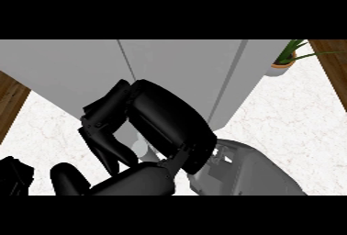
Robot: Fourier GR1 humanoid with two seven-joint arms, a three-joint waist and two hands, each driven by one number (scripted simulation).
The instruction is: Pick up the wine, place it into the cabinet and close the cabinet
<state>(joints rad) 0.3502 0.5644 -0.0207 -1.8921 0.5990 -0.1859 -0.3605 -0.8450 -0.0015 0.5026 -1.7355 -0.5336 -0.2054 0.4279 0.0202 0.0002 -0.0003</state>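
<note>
Where the view starts at its left, a strip of brown wooden floor (12, 98) borders the white marble counter top (41, 133). At the lower left edge, a small part of the black left hand (13, 176) shows; whether it is spread or closed cannot be told.

Along the top stands a pale grey flat-fronted cabinet (183, 64), reaching from the left edge to past the middle. A thin vertical seam runs down its front left of centre and a second line runs further right. Whether a door is ajar cannot be told from this angle.

The black right hand (166, 124) fills the middle, overlapping the cabinet's lower edge. Its broad back faces up, its fingers (102, 126) bend downward and inward at its left side, and its thumb (68, 180) lies below them near the lower edge. In the gap enclosed by the curled fingers and the palm sits a small pale grey rounded object (139, 148). It is the only candidate for the wine, but too little shows to confirm that. No other bottle is seen on the counter.

The light grey right forearm (251, 172) enters from the lower right.

At the upper right, a green leafy plant in a whitish-grey pot (284, 62) with an orange rim stands on the counter beside the cabinet's right end.
</note>
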